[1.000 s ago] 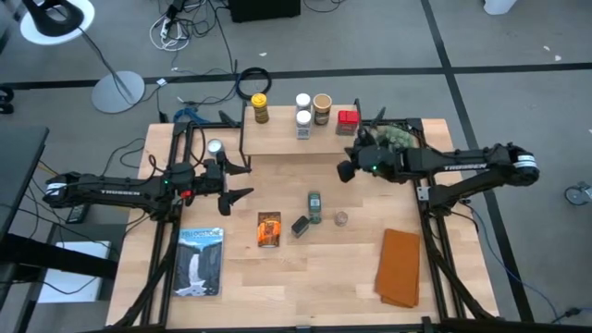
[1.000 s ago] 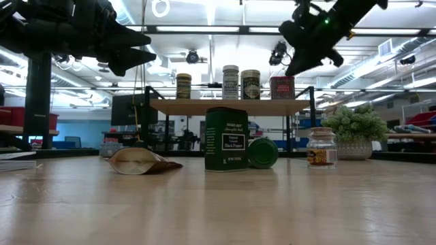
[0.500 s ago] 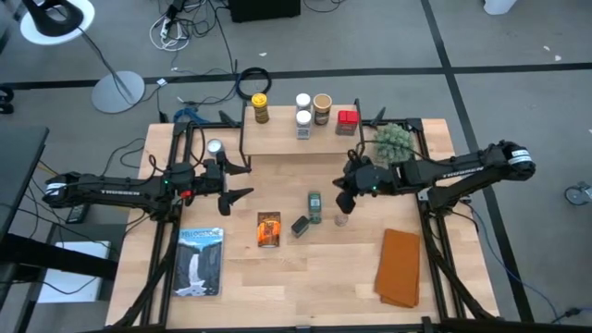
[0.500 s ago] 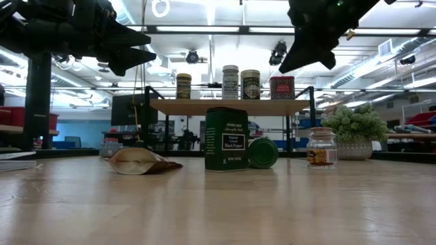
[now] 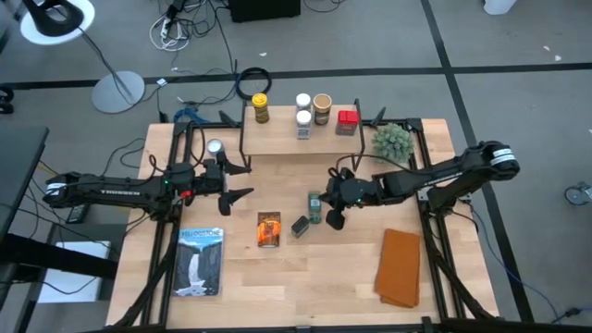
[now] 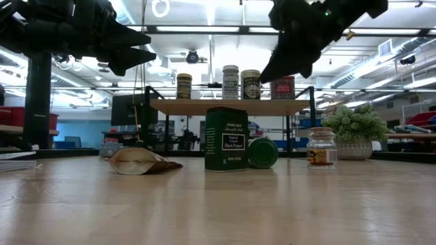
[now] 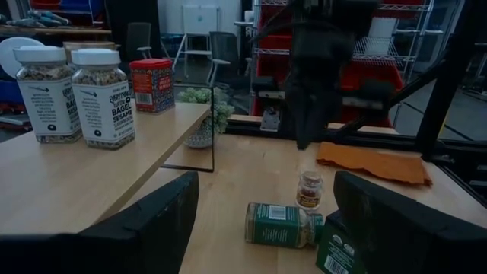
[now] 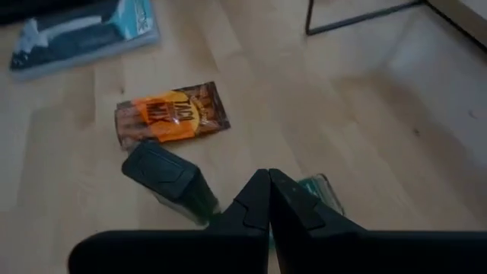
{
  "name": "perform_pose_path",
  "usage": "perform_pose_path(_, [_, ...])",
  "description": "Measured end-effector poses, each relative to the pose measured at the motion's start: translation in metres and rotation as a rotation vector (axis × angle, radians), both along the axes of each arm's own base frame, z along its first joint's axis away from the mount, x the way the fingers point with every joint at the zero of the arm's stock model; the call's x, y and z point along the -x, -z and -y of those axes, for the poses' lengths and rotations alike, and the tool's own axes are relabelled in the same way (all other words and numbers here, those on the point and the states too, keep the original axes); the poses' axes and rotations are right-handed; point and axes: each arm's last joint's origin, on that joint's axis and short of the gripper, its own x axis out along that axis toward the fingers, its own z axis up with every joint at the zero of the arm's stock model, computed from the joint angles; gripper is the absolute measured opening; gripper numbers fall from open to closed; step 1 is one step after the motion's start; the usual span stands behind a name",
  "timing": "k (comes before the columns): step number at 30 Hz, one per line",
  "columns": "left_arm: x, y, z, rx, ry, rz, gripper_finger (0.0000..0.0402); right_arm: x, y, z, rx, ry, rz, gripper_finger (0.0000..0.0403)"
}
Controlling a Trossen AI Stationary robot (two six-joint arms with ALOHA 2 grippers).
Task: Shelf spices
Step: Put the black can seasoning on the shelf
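From above, the shelf (image 5: 296,137) stands at the far edge of the table (image 5: 305,277), carrying a yellow-lidded jar (image 5: 261,108), two white-lidded jars (image 5: 302,109), a tan-lidded jar (image 5: 322,108) and a red tin (image 5: 347,121). The right pincer (image 5: 335,220) hangs over the middle of the table, fingers clenched together and grasping nothing, just beside the green jar (image 5: 314,206) lying on its side. The dark box (image 5: 301,225) and the orange packet (image 5: 268,229) lie close by on the table. The left pincer (image 5: 236,181) waits at the left side, fingers spread and empty.

From table height, the dark box (image 6: 226,139) stands upright in front of the shelf (image 6: 231,105), with the green jar (image 6: 262,153) touching it and a small clear jar (image 6: 321,147) to one side. The packet (image 6: 139,162) lies flat.

Through the left wrist camera, the two white-lidded jars (image 7: 76,93) and red tin (image 7: 151,85) sit on the shelf (image 7: 91,167); the green jar (image 7: 283,224) lies beside the small clear jar (image 7: 309,189).

Through the right wrist camera, the closed fingers (image 8: 251,209) point down at the table between the dark box (image 8: 163,176) and the green jar (image 8: 319,190), the packet (image 8: 171,114) beyond.
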Motion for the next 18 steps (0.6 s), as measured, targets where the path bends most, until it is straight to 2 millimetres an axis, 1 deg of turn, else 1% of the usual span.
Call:
perform_pose_path(3, [0.000,0.000,0.000,0.000,0.000,0.000,0.0309,-0.007,0.007,-0.001,0.050,-0.040,-0.012,0.0010])
perform_pose_path(5, [0.000,0.000,0.000,0.000,0.000,0.000,0.0309,-0.010,0.009,-0.002,0.068,-0.098,-0.011,0.0016])
perform_pose_path(9, [0.000,0.000,0.000,0.000,0.000,0.002,0.0309,-0.011,0.001,-0.005,0.084,-0.191,0.044,0.0037])
perform_pose_path(12, [0.000,0.000,0.000,-0.001,0.000,0.005,0.0309,-0.011,-0.010,-0.005,0.091,-0.220,0.117,0.0060])
perform_pose_path(14, [0.000,0.000,0.000,-0.001,0.000,0.004,0.0309,-0.012,-0.012,-0.006,0.099,-0.236,0.138,0.0079])
perform_pose_path(18, [0.000,-0.001,0.000,-0.001,0.000,0.009,0.0309,-0.016,-0.004,-0.013,0.136,-0.320,0.112,0.0123])
